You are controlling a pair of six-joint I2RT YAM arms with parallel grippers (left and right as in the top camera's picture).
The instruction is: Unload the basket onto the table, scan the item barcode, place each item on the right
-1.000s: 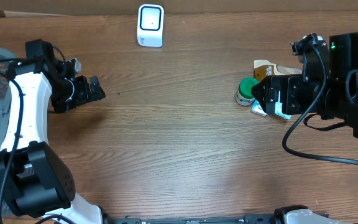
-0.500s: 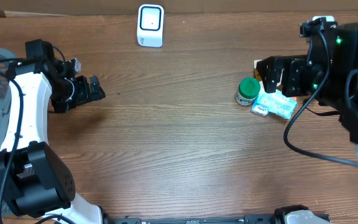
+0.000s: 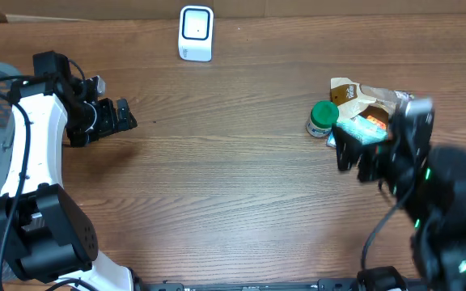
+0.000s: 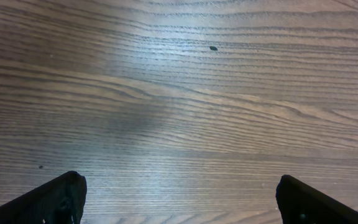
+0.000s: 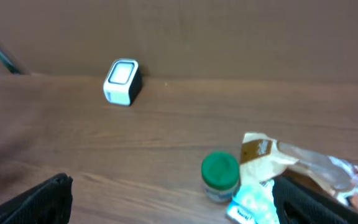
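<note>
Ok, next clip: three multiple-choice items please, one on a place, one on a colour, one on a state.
1. The white scanner stands: A) at the far edge of the table; B) between the left jaws; C) at the near edge.
2. The lid of the jar is: A) red; B) green; C) yellow.
3. The left jaws are: A) shut on the jar; B) open, empty; C) shut on the scanner.
Key: 1 A, it sits at the back edge overhead; 2 B, green overhead and from the right wrist; 3 B, the left wrist view shows them wide apart over bare wood.
</note>
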